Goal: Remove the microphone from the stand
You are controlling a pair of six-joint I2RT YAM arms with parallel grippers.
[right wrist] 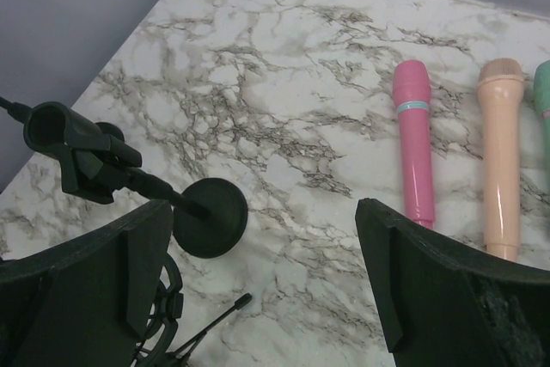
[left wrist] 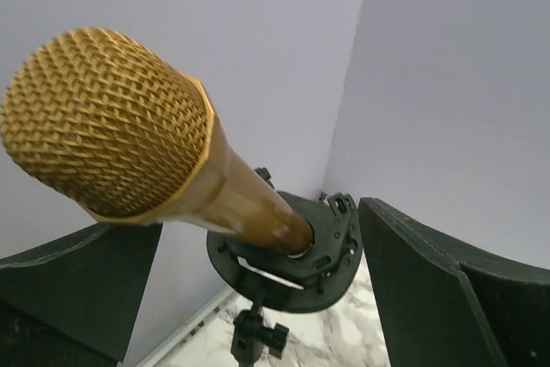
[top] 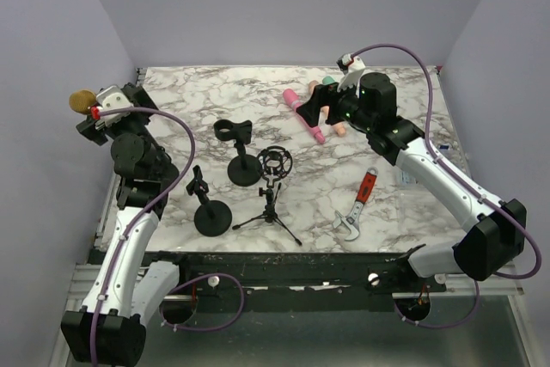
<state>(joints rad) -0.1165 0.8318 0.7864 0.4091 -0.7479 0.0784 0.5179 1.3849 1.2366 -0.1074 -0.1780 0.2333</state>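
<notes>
A gold microphone (left wrist: 129, 126) with a mesh head sits in the black ring mount (left wrist: 331, 251) of a stand (left wrist: 253, 337) in the left wrist view. Its head leans toward the camera. My left gripper (left wrist: 258, 217) is open, its two dark fingers standing wide on either side of the microphone's body without touching it. From above, the gold head (top: 82, 100) shows beyond the table's far left corner, beside the left gripper (top: 93, 116); the stand is hidden behind the arm. My right gripper (top: 320, 109) hangs open and empty over the back right of the table.
A pink (right wrist: 412, 139), a peach (right wrist: 501, 156) and a green microphone (right wrist: 543, 83) lie at the back. Two round-base clip stands (top: 243, 168) (top: 211, 215) and a tripod with a shock mount (top: 275, 165) stand mid-table. A red-handled wrench (top: 361, 199) lies to the right.
</notes>
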